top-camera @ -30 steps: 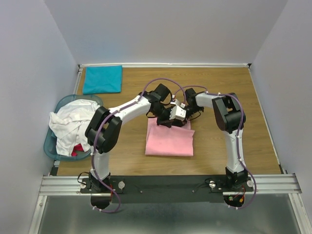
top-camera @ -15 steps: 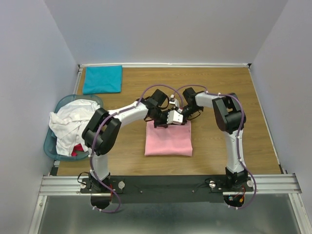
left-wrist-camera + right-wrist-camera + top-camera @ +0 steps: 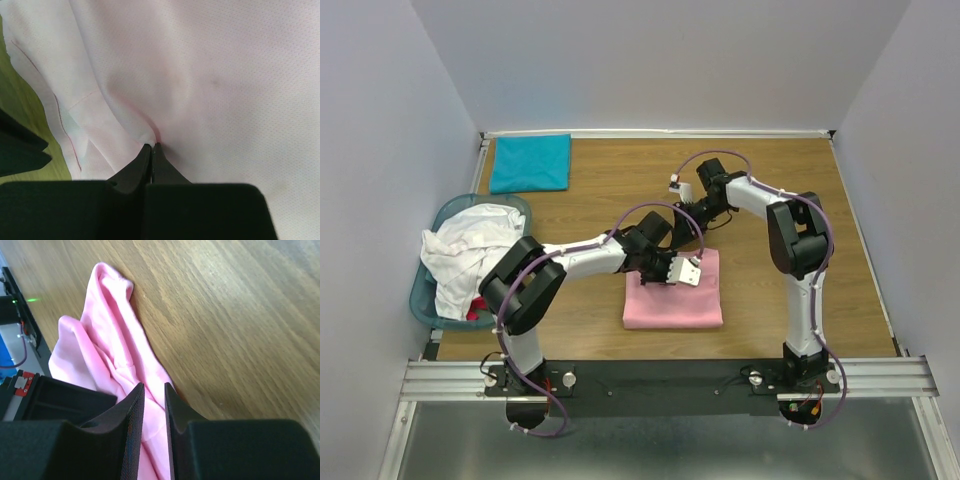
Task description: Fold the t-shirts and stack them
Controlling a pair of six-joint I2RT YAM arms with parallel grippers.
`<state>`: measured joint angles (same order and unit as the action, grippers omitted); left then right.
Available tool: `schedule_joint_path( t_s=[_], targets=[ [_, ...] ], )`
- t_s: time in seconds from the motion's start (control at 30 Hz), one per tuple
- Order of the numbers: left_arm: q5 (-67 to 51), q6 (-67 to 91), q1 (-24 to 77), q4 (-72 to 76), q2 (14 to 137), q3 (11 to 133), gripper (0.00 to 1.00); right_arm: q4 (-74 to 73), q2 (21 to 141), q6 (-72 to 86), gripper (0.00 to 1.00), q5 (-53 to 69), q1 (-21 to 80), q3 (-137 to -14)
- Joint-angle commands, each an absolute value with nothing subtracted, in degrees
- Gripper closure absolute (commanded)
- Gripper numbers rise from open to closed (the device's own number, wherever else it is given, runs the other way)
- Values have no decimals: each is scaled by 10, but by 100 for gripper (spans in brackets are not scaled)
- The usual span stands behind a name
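Left gripper (image 3: 151, 146), jaws pinching the pink t-shirt (image 3: 680, 305), has dragged the fold shut; right gripper (image 3: 154, 390) backs off, jaws parted, seemingly empty.

The pink t-shirt (image 3: 672, 302) has been dragged slightly nearer by the left gripper (image 3: 151, 146). The right gripper (image 3: 154, 390) has been withdrawn rearward.

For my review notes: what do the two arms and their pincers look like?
Both the left arm and right arm have white links between bulky black joints, with a purple cable looping along each. The left pincer and right pincer are black, two-fingered, tapering to slim tips.
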<state>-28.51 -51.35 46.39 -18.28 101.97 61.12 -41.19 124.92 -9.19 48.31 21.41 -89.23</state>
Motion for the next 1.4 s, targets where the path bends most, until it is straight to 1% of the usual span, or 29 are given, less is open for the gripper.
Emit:
schedule_joint_path(
  t_s=[0.0, 0.27, 0.5, 0.67, 0.93, 1.07, 1.17, 1.37],
  targets=[
    [-300, -527, 473, -199, 1001, 604, 100, -417, 1243, -119, 70, 466, 214, -911],
    [-345, -563, 479, -278, 989, 602, 100, -503, 1271, -226, 71, 527, 214, -905],
    [-345, -573, 493, -286, 981, 583, 100, -612, 1290, -340, 72, 590, 214, -944],
    [-344, -569, 495, -280, 991, 590, 100, -689, 1307, -414, 75, 603, 223, -972],
    [-330, -560, 495, -273, 991, 602, 100, -693, 1338, -426, 77, 592, 252, -958],
    [-329, -551, 495, -273, 981, 605, 100, -683, 1364, -408, 78, 584, 256, -968],
    [-328, -548, 495, -276, 973, 609, 100, -642, 1370, -375, 80, 563, 256, -967],
    [-316, -541, 493, -295, 953, 641, 100, -606, 1378, -345, 80, 519, 256, -936]
  ],
)
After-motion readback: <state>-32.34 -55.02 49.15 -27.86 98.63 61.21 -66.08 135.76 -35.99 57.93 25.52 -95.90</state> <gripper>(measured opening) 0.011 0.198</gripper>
